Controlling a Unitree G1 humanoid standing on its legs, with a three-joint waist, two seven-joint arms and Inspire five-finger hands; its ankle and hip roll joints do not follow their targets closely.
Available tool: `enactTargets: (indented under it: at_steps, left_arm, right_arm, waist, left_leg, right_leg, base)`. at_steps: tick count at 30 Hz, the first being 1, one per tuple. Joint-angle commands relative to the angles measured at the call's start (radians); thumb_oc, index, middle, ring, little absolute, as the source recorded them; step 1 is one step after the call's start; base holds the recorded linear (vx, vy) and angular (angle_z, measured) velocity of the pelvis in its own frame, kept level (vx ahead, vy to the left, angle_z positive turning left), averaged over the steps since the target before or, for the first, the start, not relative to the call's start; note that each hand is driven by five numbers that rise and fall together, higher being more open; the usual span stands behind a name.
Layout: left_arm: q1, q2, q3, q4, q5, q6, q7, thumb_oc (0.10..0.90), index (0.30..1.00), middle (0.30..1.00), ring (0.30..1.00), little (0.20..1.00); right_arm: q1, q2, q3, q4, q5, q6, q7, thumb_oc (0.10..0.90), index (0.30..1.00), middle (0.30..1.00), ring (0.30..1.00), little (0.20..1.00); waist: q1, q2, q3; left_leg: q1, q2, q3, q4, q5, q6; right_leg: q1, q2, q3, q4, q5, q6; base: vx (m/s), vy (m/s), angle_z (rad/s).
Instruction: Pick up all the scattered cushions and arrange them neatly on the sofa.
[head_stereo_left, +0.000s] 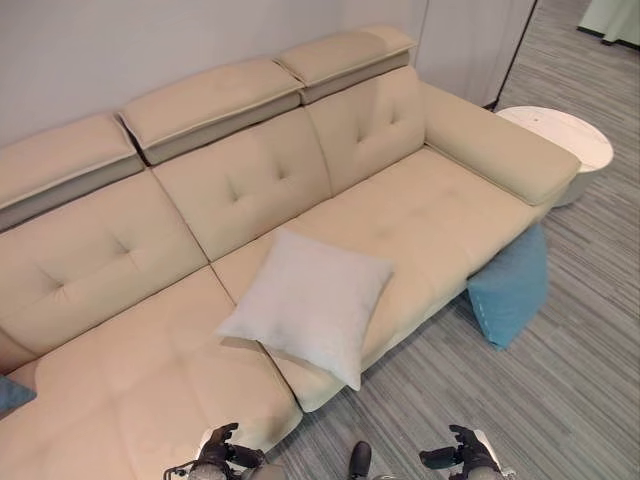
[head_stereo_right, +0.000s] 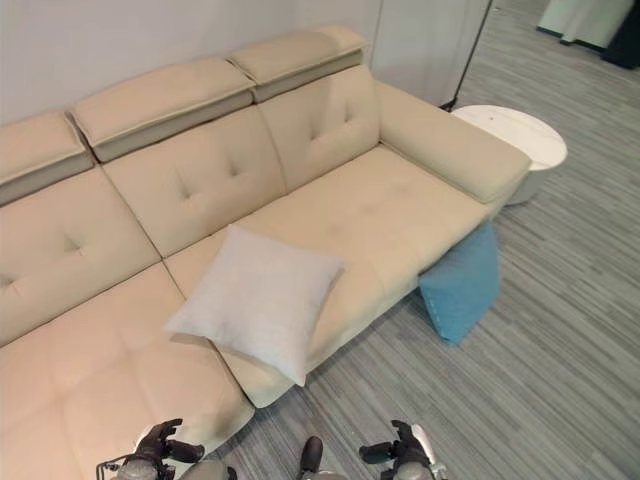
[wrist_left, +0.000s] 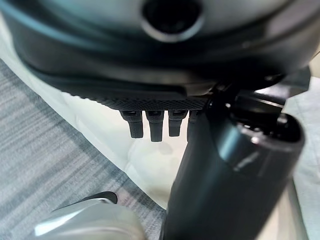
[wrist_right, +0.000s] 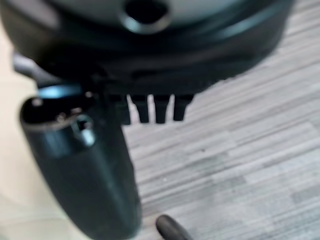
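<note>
Dark and empty, the left hand (head_stereo_left: 222, 447) hangs low at about 7 o'clock in the head view, just off the front corner of the sofa's chaise; its wrist view shows the fingers (wrist_left: 155, 125) straight and relaxed over the cream upholstery edge and striped floor. The right hand (head_stereo_left: 462, 449) sits at about 5 o'clock above the grey striped carpet (head_stereo_left: 560, 380), its fingers (wrist_right: 160, 110) likewise loose and holding nothing.

Outward from the hands, a pale grey cushion (head_stereo_left: 308, 300) lies flat on the beige sofa (head_stereo_left: 420, 215), turned like a diamond near the middle of the picture, one corner hanging over the seat's front edge. At about 4 o'clock a blue cushion (head_stereo_left: 512, 287) stands on the carpet, leaning against the sofa's front below the armrest. A sliver of another bluish cushion (head_stereo_left: 12, 393) shows at 8 o'clock on the chaise. At 2 o'clock a round white side table (head_stereo_left: 565, 135) stands just beside the armrest.
</note>
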Motion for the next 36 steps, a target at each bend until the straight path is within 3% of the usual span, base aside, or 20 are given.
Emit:
enactTargets:
  at_steps: [1,3,6,11,12,13,16,21,24,36]
  left_arm:
    - [0.009,0.008,-0.028,-0.002,-0.011,-0.015,0.014,0.8,0.9,0.9,0.9,0.9]
    - [0.012,0.013,-0.024,-0.003,-0.014,-0.015,0.013,0.8,0.9,0.9,0.9,0.9]
    - [0.023,0.014,-0.015,0.003,-0.018,-0.012,0.015,0.8,0.9,0.9,0.9,0.9]
    - [0.032,0.025,0.005,0.009,-0.021,-0.015,0.014,0.8,0.9,0.9,0.9,0.9]
    - [0.033,0.03,0.01,0.009,-0.024,-0.016,0.014,0.8,0.9,0.9,0.9,0.9]
    - [0.031,0.041,0.017,0.002,-0.026,-0.014,0.017,0.8,0.9,0.9,0.9,0.9]
    - [0.018,0.057,0.02,-0.011,-0.03,-0.021,0.024,0.8,0.9,0.9,0.9,0.9]
    - [0.007,0.072,0.016,-0.024,-0.036,-0.033,0.028,0.8,0.9,0.9,0.9,0.9]
    - [0.011,0.088,0.046,-0.035,-0.044,-0.041,0.045,0.8,0.9,0.9,0.9,0.9]
    - [-0.019,0.26,0.179,-0.233,-0.099,-0.08,0.114,0.8,0.9,0.9,0.9,0.9]
  right_arm:
    - [0.011,-0.035,0.004,0.003,0.024,-0.008,-0.035,0.8,0.9,0.9,0.9,0.9]
    - [0.013,-0.03,0.009,0.006,0.021,-0.006,-0.04,0.8,0.9,0.9,0.9,0.9]
    - [0.022,-0.02,0.006,0.013,0.019,-0.003,-0.035,0.8,0.9,0.9,0.9,0.9]
    - [0.029,-0.006,-0.004,0.025,0.015,-0.004,-0.033,0.8,0.9,0.9,0.9,0.9]
    - [0.031,-0.004,-0.007,0.026,0.012,-0.003,-0.029,0.8,0.9,0.9,0.9,0.9]
    - [0.026,-0.003,-0.009,0.029,0.007,0.003,-0.026,0.8,0.9,0.9,0.9,0.9]
    - [0.025,0.001,-0.009,0.026,0.01,0.001,-0.025,0.8,0.9,0.9,0.9,0.9]
    - [0.029,-0.001,-0.015,0.04,0.017,0.002,-0.024,0.8,0.9,0.9,0.9,0.9]
    - [0.034,-0.015,-0.031,0.05,0.021,-0.001,-0.036,0.8,0.9,0.9,0.9,0.9]
    - [0.05,-0.146,-0.194,-0.1,0.14,-0.051,-0.071,0.8,0.9,0.9,0.9,0.9]
  waist:
    - [-0.008,-0.004,-0.003]
    - [0.001,-0.004,-0.003]
    - [0.002,0.0,-0.014]
    - [0.006,-0.004,-0.045]
    - [0.008,-0.005,-0.048]
    - [0.007,0.0,-0.041]
    - [-0.002,0.007,-0.022]
    - [-0.009,0.005,-0.024]
    - [-0.008,-0.001,-0.054]
    - [-0.031,0.014,-0.093]
  left_leg:
    - [-0.038,-0.012,0.067,-0.107,-0.009,0.052]
    - [-0.051,-0.01,0.095,-0.136,0.012,0.046]
    - [-0.02,-0.027,0.083,-0.194,0.037,0.061]
    - [0.048,-0.064,0.065,-0.252,0.022,0.085]
    - [0.063,-0.069,0.067,-0.267,0.017,0.093]
    - [0.08,-0.073,0.062,-0.277,0.012,0.107]
    - [0.106,-0.081,0.038,-0.299,0.014,0.118]
    - [0.124,-0.093,0.005,-0.326,0.028,0.11]
    - [0.136,-0.094,0.014,-0.356,0.027,0.097]
    - [0.178,-0.088,0.023,-0.356,0.006,0.077]
  right_leg:
    - [0.059,-0.027,0.025,0.07,-0.154,0.139]
    - [0.084,-0.019,0.013,0.064,-0.17,0.138]
    - [0.085,-0.017,0.006,0.077,-0.163,0.139]
    - [0.083,-0.042,0.011,0.136,-0.173,0.163]
    - [0.076,-0.053,0.011,0.172,-0.175,0.172]
    - [0.032,-0.084,0.007,0.285,-0.161,0.193]
    - [-0.033,-0.091,0.044,0.397,-0.141,0.212]
    - [-0.037,-0.067,0.067,0.261,-0.145,0.189]
    - [-0.001,-0.06,0.06,0.194,-0.132,0.198]
    - [0.081,-0.044,0.043,0.103,-0.125,0.194]
  base:
    - [0.13,0.039,0.71]
    - [0.19,0.074,0.5]
    - [0.13,0.121,0.03]
    - [0.12,0.154,-0.04]
    - [0.07,0.173,0.03]
    - [0.07,0.212,0.0]
    - [0.02,0.113,0.0]
    - [0.04,0.003,0.22]
    - [0.08,-0.037,0.16]
    - [0.06,-0.029,0.01]
